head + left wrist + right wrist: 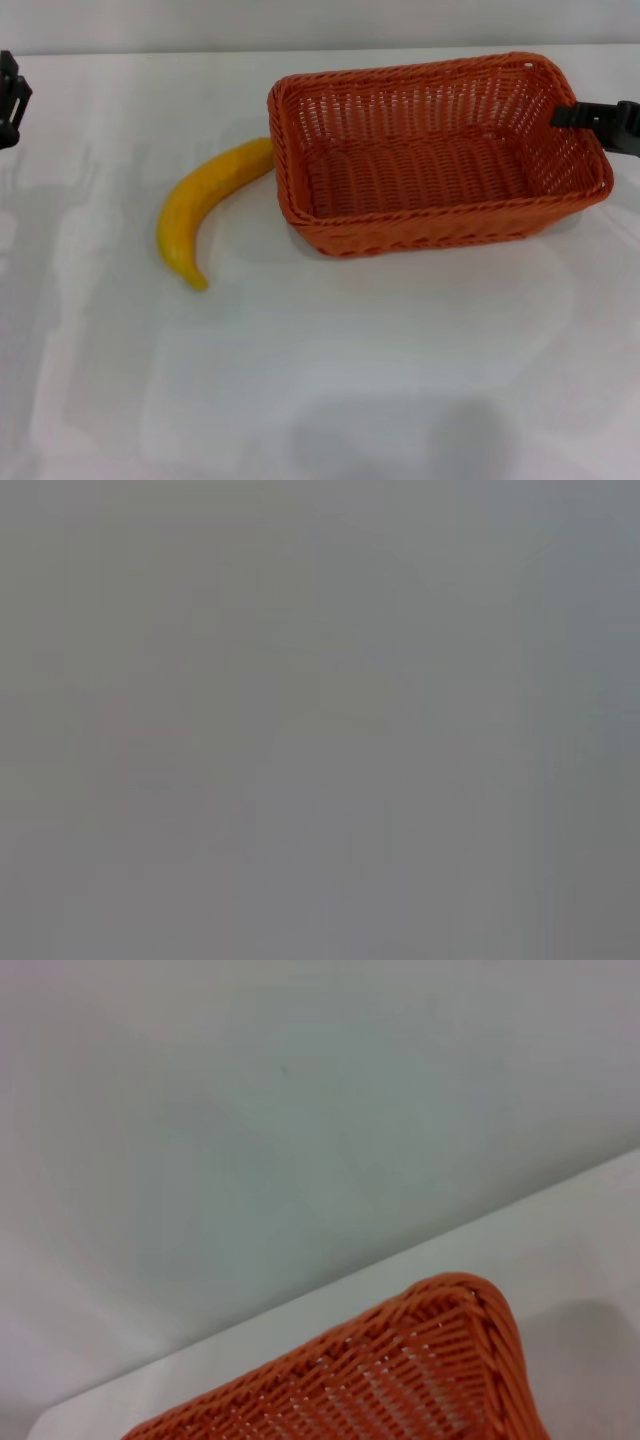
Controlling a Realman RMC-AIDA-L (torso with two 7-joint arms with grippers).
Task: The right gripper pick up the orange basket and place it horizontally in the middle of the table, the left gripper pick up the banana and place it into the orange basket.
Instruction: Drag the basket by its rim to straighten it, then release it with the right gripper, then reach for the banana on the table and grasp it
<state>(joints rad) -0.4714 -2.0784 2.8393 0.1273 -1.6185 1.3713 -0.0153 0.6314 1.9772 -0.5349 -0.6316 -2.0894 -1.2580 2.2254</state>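
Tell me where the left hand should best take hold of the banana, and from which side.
Probably across the thick middle of the banana, coming straight down from above. It lies flat and curved on the table, and its upper end rests against the basket, so the middle and lower part are free. The left hand sits at the table's far left edge.

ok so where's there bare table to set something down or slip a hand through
Bare: the wide near strip of the table in front of the banana and orange basket, and the stretch between the banana and the left gripper. Crowded: the banana meets the basket's left wall; the right gripper is at its right rim.
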